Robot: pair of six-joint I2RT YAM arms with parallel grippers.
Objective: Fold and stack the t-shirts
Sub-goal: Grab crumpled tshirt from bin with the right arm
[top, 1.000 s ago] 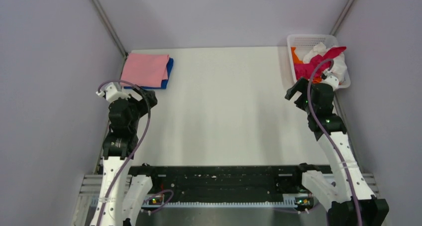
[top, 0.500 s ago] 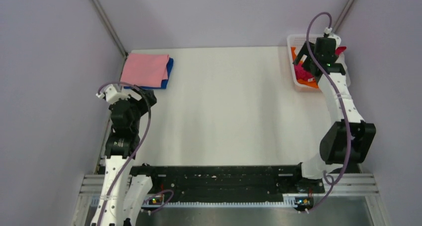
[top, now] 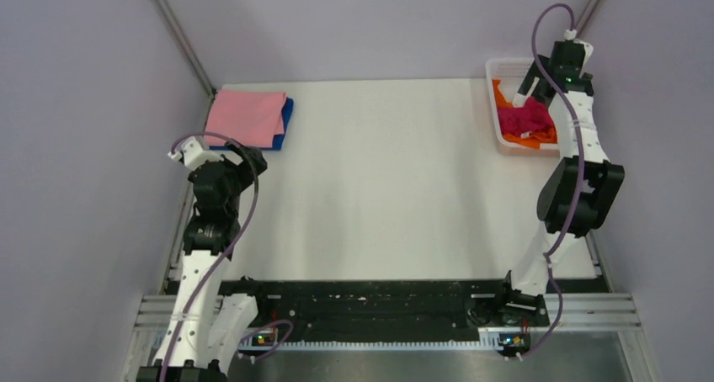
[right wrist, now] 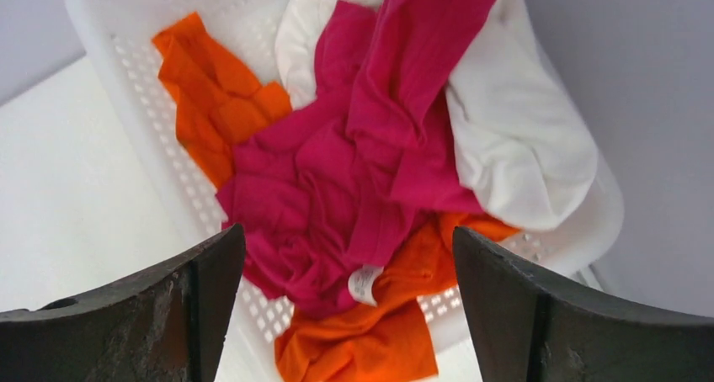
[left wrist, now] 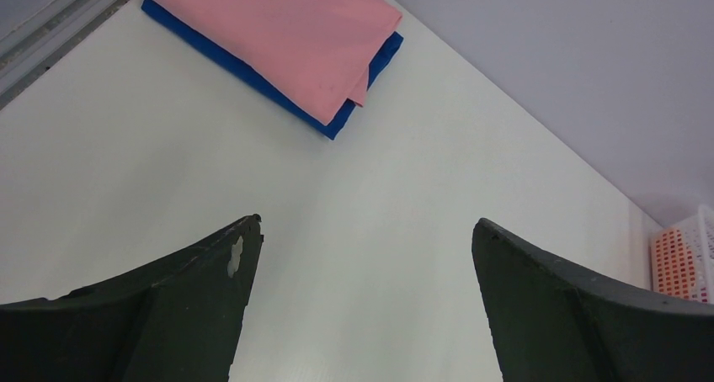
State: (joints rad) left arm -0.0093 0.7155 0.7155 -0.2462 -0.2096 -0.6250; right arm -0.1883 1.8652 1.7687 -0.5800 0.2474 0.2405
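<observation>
Right wrist view shows our right gripper (right wrist: 347, 230) spread wide and empty above the basket (right wrist: 118, 20) at one o'clock on the table (right wrist: 50, 188), so we should drop onto the red shirt (right wrist: 337, 180) lying topmost, pinching it clear of the orange shirt (right wrist: 202, 87).

1. From high above the near edge, we look down over the whole table (top: 379, 188).
2. On the left wrist we hang high, facing across the table toward the folded pink shirt (left wrist: 278, 37), which the overhead view shows far left.
3. On the right wrist we hang close over the basket (right wrist: 118, 54), which the overhead view shows far right.
</observation>
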